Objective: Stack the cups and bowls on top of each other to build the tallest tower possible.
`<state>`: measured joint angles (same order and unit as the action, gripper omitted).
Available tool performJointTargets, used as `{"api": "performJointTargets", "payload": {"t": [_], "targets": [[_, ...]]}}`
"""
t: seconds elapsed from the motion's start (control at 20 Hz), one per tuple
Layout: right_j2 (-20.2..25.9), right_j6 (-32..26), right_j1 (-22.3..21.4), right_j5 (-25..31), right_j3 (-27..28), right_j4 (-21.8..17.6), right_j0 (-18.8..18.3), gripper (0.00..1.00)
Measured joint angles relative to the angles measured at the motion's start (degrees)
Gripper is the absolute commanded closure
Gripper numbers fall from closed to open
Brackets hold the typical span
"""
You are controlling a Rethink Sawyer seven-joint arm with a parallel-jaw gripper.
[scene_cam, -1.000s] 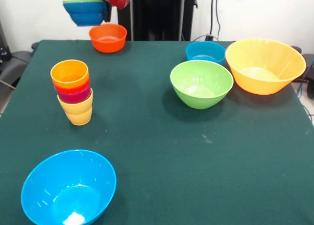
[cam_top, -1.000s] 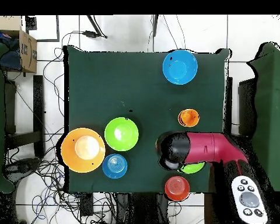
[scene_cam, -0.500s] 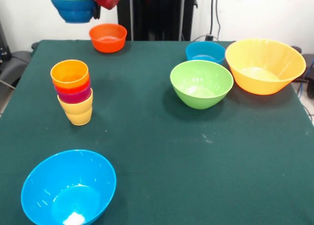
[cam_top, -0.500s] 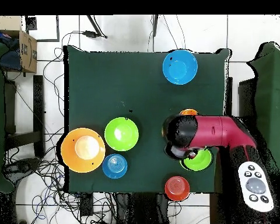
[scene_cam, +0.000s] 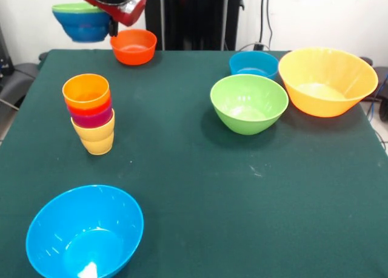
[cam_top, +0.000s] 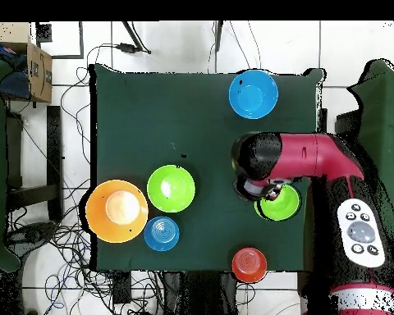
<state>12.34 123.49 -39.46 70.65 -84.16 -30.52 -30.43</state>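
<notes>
From the front, the gripper (scene_cam: 112, 24) carries a dark blue bowl (scene_cam: 80, 24) with a green bowl nested inside, high above the tabletop (scene_cam: 194, 169), jaws pinching its rim; the cup tower (scene_cam: 91, 113) stands below. Overhead, the arm (cam_top: 303, 164) hides the tower

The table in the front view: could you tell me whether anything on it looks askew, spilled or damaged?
Nothing stands out. The cup stack stands upright, and the bowls on the table sit upright, apart and unbroken. The nested blue and green bowls hang level in the air beside the arm.
</notes>
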Motion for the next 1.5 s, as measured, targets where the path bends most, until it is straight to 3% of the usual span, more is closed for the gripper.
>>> {"api": "performJointTargets", "payload": {"t": [0.7, 1.5], "targets": [[3.04, 0.0, 6.98, 8.31, 14.61, -0.04, 2.07, 1.0], [3.72, -0.01, 11.86, 11.42, 23.2, -0.04, 2.92, 1.0]]}}
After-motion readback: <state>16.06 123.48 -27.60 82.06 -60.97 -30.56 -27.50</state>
